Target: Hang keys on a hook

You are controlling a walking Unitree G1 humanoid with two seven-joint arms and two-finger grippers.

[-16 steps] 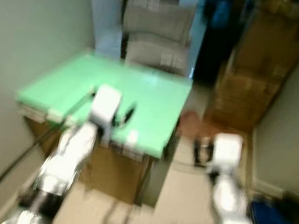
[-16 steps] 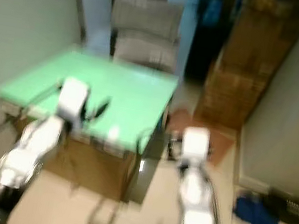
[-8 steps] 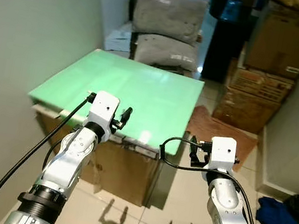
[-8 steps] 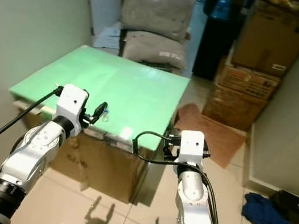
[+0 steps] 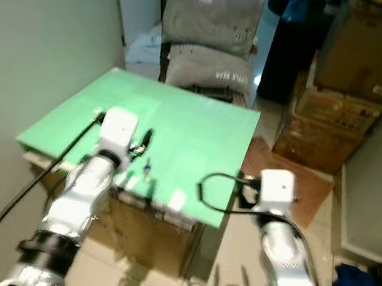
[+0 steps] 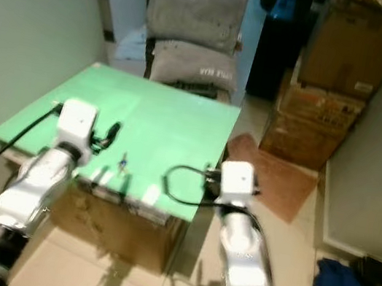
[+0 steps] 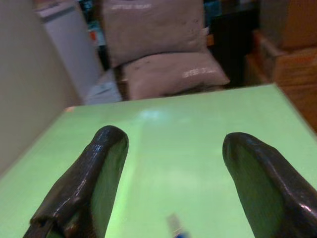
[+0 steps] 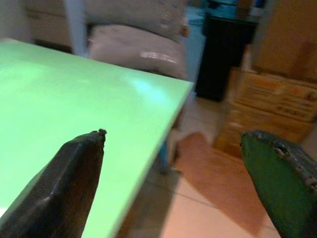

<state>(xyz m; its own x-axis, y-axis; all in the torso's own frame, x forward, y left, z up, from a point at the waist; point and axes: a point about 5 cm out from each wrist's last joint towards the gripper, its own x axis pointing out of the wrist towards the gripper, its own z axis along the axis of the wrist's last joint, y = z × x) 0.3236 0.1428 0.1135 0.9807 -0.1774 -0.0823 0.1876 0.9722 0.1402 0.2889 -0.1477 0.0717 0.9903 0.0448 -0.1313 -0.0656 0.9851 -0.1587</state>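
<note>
Left gripper is held over the near part of the green table, its 2 fingers spread wide with nothing between them. The keys (small, with a blue tag) lie flat on the table near its front edge, just beyond that gripper. Right gripper hangs beside the table's right corner, fingers also wide apart and empty. 2 grey pillows stand behind the table.

Dim indoor light, slight blur, tabletop glare.
</note>
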